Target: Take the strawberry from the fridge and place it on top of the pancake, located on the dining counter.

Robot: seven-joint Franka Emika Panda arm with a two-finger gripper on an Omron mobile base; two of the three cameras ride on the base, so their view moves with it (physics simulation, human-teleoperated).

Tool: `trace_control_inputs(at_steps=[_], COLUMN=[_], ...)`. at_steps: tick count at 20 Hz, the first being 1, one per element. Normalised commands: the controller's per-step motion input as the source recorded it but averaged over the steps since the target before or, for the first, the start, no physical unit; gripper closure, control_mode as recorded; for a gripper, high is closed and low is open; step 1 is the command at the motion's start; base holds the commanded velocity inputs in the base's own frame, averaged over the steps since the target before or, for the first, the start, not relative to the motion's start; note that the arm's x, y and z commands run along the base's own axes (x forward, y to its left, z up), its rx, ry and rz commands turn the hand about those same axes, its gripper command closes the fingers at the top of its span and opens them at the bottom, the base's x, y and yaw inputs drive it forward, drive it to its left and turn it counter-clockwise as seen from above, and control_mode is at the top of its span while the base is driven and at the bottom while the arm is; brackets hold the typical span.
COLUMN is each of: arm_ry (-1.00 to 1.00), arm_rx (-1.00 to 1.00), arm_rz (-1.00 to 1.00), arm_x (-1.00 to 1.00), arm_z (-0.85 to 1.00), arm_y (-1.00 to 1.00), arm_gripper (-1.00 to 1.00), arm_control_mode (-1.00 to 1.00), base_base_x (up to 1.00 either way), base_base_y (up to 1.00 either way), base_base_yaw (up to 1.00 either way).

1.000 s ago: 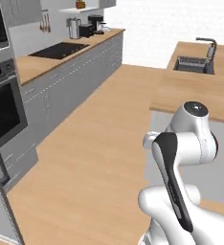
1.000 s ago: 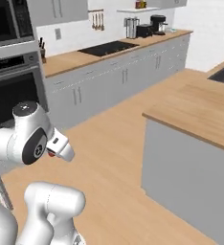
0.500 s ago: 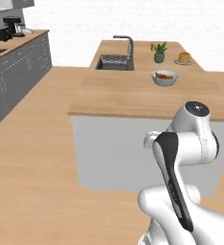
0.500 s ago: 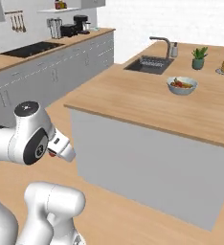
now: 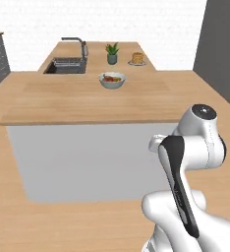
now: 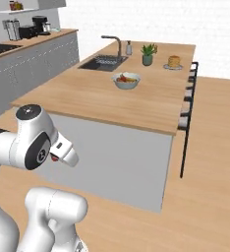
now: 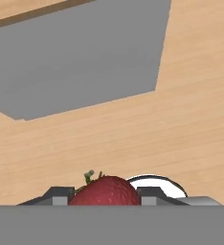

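A red strawberry [image 7: 106,190] with a green stalk sits between the two dark fingertips [image 7: 57,195] of my gripper [image 7: 106,198], which is shut on it. Seen from the right base view, the hand [image 6: 63,151] is tucked low against the arm, over the wood floor, well short of the dining counter [image 6: 112,101]. A speck of the red strawberry [image 6: 54,158] shows under it. The pancake [image 5: 137,58] [image 6: 174,61] is a small golden stack on a grey plate at the counter's far right end. The dining counter [image 5: 77,101] stretches across in front of me. The fridge is out of view.
On the counter stand a bowl of food [image 5: 112,79] [image 6: 126,80], a potted plant [image 5: 112,53] [image 6: 147,54] and a dark sink with a faucet [image 5: 68,65] [image 6: 102,62]. Black-framed stools [image 6: 187,106] line its right side. A dark grey wall panel [image 5: 222,47] rises at the right.
The whole picture has swung from the wall cabinets round to the dining counter, so the camera has turned with the base. The arm's pose and its grip on the strawberry are unchanged.
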Motion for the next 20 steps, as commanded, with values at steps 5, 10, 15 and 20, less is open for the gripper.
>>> trace_control_inputs(at_steps=[5, 10, 15, 20], arm_ry=[0.00, 0.00, 0.00, 0.00], arm_rx=[0.00, 0.00, 0.00, 0.00], arm_rz=[0.00, 0.00, 0.00, 0.00], arm_x=[0.00, 0.00, 0.00, 0.00], arm_z=[0.00, 0.00, 0.00, 0.00], arm_y=[0.00, 0.00, 0.00, 0.00], arm_gripper=[1.00, 1.00, 1.00, 1.00], arm_control_mode=[1.00, 1.00, 1.00, 1.00], base_base_x=[0.37, 0.56, 0.71, 0.79], base_base_y=[-1.00, -1.00, -1.00, -1.00], base_base_yaw=[-0.07, -0.01, 0.09, 0.30])
